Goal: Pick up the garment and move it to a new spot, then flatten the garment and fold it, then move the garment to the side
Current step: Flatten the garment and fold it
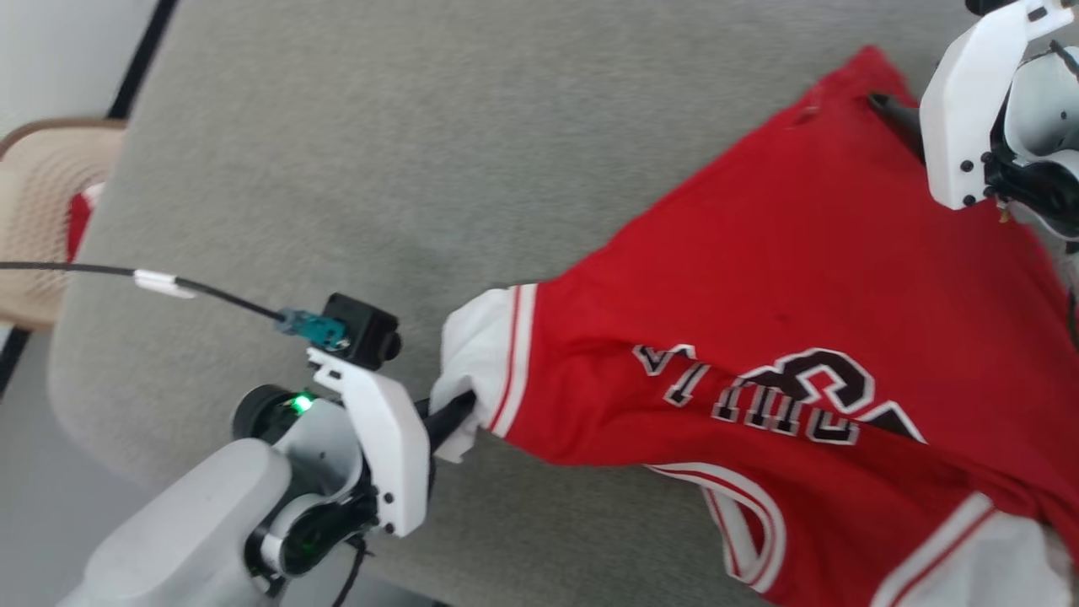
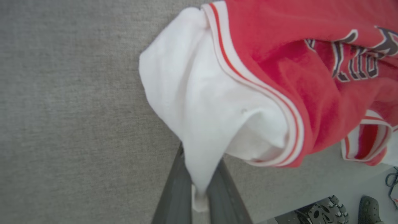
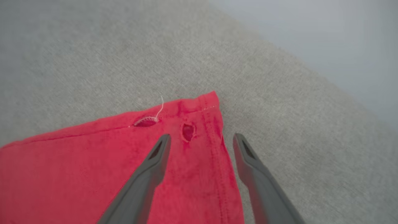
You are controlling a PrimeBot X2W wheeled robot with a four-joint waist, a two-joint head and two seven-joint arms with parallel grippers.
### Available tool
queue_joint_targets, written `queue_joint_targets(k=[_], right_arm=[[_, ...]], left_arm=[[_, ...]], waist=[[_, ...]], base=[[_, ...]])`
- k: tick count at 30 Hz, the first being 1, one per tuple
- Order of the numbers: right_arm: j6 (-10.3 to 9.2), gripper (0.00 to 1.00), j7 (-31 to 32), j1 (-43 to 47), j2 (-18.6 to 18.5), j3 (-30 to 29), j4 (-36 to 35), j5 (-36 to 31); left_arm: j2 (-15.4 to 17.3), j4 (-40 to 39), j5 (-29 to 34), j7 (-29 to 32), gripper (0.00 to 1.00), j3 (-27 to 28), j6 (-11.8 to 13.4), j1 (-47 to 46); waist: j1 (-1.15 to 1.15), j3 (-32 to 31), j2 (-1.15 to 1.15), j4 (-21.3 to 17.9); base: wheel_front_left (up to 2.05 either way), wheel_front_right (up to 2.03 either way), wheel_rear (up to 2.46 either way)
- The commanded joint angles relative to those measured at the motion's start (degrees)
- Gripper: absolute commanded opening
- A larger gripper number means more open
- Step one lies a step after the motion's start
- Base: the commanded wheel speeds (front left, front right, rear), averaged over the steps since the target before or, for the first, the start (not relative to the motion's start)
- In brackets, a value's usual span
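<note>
Red jersey shirt w/ white sleeves, black lettering (image 1: 759,278) lies rumpled on grey felt-like surface (image 1: 337,169). L gripper (image 2: 199,186) jaws pinch sleeve tip, prob. to stretch it flat. R gripper (image 3: 202,137) jaws wide, straddling hem corner, holding nothing.

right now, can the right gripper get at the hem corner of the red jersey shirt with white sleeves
Probably yes: the right gripper is open, its dark fingers straddling the red jersey shirt's edge just short of the hem corner, with nothing in the way.
</note>
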Motion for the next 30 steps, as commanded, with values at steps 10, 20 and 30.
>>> queue_joint_targets(k=[10, 20, 30], right_arm=[[-0.01, 1.0, 3.4, -0.4, -2.55, 11.5, 15.91, 4.69], [-0.03, 0.0, 7.42, -2.02, -4.89, 16.96, 19.05, 10.25], [-0.03, 0.0, -0.91, -7.78, -7.83, 15.96, 7.82, 14.34]], left_arm=[[-4.39, 5.23, 0.61, -0.68, 0.0, -1.43, -3.5, -3.75], [-3.71, 8.39, -0.24, -0.58, 0.0, -0.21, -5.07, -6.08], [5.24, 6.52, 0.9, 2.87, 0.0, 4.25, -3.77, -12.5]], waist=[[0.0, 3.59, 0.0, 6.13], [0.0, 2.95, 0.0, 4.1], [0.0, -0.81, 0.0, -3.69]], base=[[0.0, 0.0, 0.0], [0.0, 0.0, 0.0], [0.0, 0.0, 0.0]])
